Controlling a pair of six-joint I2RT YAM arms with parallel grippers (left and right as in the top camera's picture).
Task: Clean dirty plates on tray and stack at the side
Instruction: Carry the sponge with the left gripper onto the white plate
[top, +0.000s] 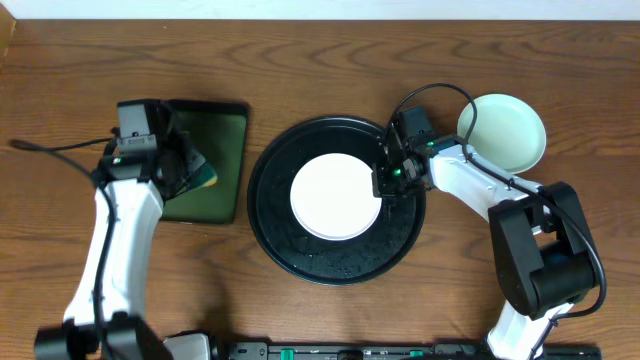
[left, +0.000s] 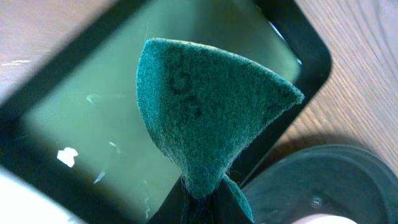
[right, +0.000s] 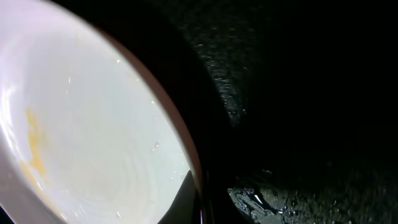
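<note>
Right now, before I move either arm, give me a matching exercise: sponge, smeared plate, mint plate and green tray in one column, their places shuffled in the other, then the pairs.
Things
1. sponge
2. smeared plate
3. mint plate
4. green tray

Places
A. on the black tray
B. on the table, right of the black tray
C. pinched in the left gripper
D. left of the black tray, under the sponge

Pairs: 1-C, 2-A, 3-B, 4-D

bare table behind tray, right rim blocked — right arm
</note>
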